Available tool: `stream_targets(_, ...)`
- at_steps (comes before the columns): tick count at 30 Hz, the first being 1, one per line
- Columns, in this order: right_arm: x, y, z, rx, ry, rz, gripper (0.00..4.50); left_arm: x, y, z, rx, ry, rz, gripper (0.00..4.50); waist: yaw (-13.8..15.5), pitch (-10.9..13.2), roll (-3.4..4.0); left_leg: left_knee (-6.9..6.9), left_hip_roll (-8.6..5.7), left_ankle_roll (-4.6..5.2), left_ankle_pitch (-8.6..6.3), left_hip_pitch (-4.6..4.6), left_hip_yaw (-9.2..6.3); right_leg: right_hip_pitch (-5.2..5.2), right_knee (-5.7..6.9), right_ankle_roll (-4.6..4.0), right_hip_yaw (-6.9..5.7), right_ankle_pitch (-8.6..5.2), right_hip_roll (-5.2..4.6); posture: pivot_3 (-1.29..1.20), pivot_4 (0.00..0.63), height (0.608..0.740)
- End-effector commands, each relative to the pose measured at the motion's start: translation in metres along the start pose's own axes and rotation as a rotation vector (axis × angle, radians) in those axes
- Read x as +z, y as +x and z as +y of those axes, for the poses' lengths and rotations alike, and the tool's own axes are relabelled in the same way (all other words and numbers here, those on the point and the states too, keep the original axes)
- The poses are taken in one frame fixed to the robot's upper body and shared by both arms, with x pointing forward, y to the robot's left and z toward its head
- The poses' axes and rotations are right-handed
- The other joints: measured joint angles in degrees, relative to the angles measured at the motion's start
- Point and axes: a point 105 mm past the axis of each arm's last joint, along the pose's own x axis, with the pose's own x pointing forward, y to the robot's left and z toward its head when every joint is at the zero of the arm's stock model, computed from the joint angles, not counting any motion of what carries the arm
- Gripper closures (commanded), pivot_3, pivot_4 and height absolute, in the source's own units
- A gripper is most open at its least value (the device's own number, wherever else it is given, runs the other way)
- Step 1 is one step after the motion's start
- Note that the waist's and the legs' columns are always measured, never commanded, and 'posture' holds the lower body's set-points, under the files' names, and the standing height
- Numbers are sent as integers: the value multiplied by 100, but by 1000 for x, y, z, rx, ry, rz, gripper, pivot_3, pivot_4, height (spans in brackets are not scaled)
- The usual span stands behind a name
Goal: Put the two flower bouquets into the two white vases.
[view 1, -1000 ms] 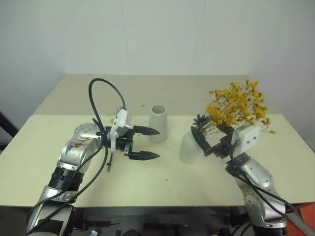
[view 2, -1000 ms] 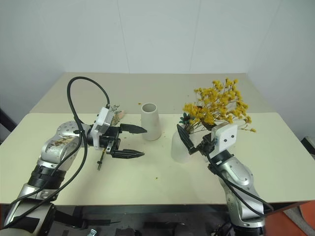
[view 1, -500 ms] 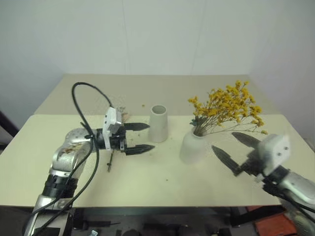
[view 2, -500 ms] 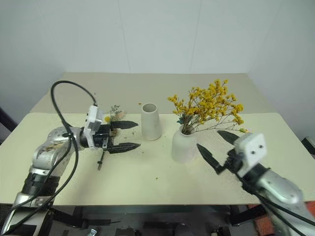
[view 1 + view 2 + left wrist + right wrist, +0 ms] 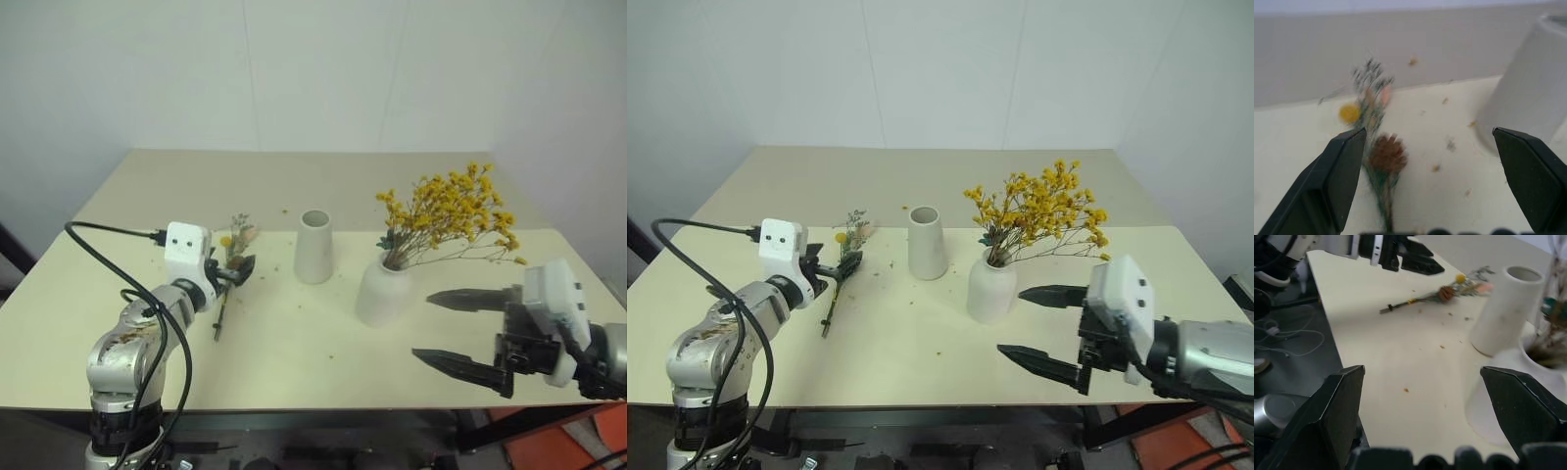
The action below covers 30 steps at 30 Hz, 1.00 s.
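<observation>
The sprig (image 5: 841, 269) lies flat on the counter (image 5: 921, 343) just ahead of the released left tool (image 5: 1435, 181). Yellow bunch (image 5: 1038, 211) stands in the squat vase (image 5: 991, 289); right tool (image 5: 1043, 328), released, hangs beside it.

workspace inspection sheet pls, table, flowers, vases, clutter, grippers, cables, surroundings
surface: cream table, two boards with a seam across.
job's things: yellow bouquet stands in the squat vase; tall vase upright with nothing in it; pinecone sprig lies flat on the table, left of the tall vase.
clutter: small dried flower crumbs scattered on the table.
grippers: left gripper open, aimed at the sprig, holding nothing; right gripper open, in front of the squat vase, holding nothing.
cables: black cable loops from the left wrist.
surroundings: plain white wall behind the table.
</observation>
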Motion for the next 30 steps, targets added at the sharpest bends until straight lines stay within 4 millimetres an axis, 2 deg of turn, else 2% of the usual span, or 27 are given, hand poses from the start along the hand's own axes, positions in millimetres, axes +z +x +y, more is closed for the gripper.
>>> stream_targets(1,4,18,-12,2,31,10,32,-7,-7,13,124,3,234,0,0,9,-15,2,-2,-2,1,-4,-1,-4,1,0,-1,0,0,0,150,740)
stream_targets(5,12,34,-16,71,80,10,32,-10,-3,29,217,-20,325,0,13,11,-20,0,-2,-6,3,-6,-6,-10,1,0,-5,1,-1,0,150,740)
stream_targets(9,15,44,-13,132,75,31,32,-13,5,40,252,-13,403,0,26,12,-20,-11,-2,-9,2,-31,-7,-41,0,-44,-8,26,-6,0,150,740)
stream_targets(12,18,51,-14,159,66,37,32,-17,14,43,254,26,480,0,31,12,-20,-11,-4,-13,-1,-42,-11,-47,-5,-47,-15,27,-10,0,150,740)
stream_targets(19,23,59,-18,168,27,43,32,-11,28,23,123,16,517,0,65,12,-20,-12,-6,-15,-2,-45,-15,-44,-16,-47,-25,28,-15,0,150,740)
stream_targets(25,21,59,-18,150,29,48,32,-12,39,13,99,54,503,0,94,12,-20,-18,-6,-19,-4,-47,-14,-44,-27,-50,-25,30,-18,0,150,740)
stream_targets(30,20,56,-17,124,33,52,32,6,36,7,82,78,488,0,135,12,-20,-19,-6,-19,-5,-51,-16,-46,-30,-51,-26,30,-18,0,150,740)
